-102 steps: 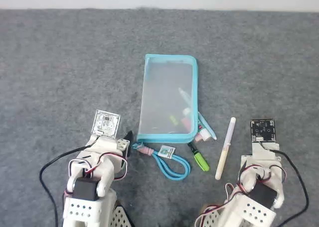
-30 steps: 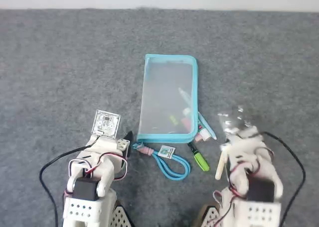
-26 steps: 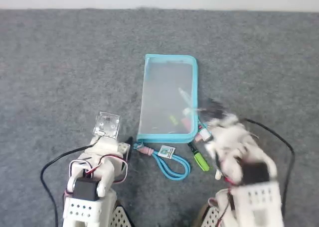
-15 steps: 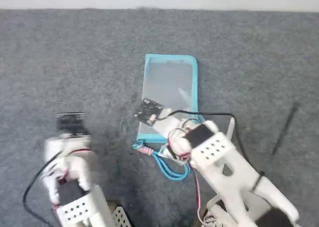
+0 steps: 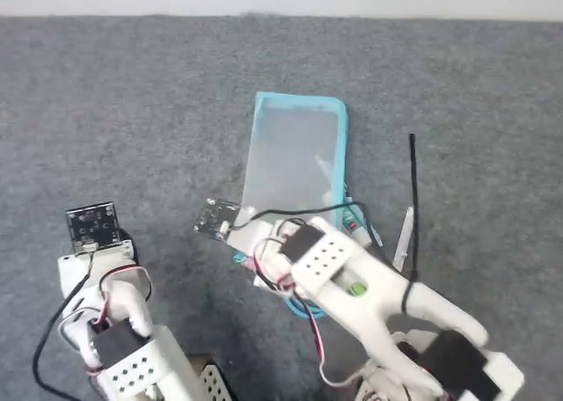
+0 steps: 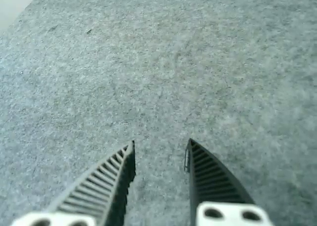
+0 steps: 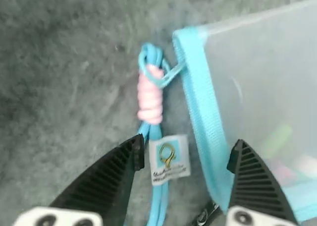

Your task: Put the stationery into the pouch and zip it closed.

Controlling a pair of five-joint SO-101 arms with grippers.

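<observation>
The translucent pouch (image 5: 295, 155) with a light-blue zip border (image 7: 198, 117) lies in the middle of the carpet. Pens show faintly through its wall (image 7: 280, 137). A white pen (image 5: 403, 236) and a green highlighter (image 5: 356, 287) lie on the carpet beside its near end, partly under my right arm (image 5: 330, 260). My right gripper (image 7: 188, 142) hovers open over the pouch's near left corner, with the blue strap's tag (image 7: 168, 159) and the pouch edge between its fingers and the pink knot (image 7: 150, 94) just ahead. My left gripper (image 6: 161, 144) is open over bare carpet at the near left.
The left arm (image 5: 106, 287) stands well left of the pouch. A black cable (image 5: 412, 185) rises to the right of the pouch. The blue strap loop (image 5: 295, 306) lies under my right arm. Grey carpet (image 5: 132, 111) stretches all around.
My right arm has swung left from beside the white pen to above the pouch's near left corner. My left arm has turned away to the left.
</observation>
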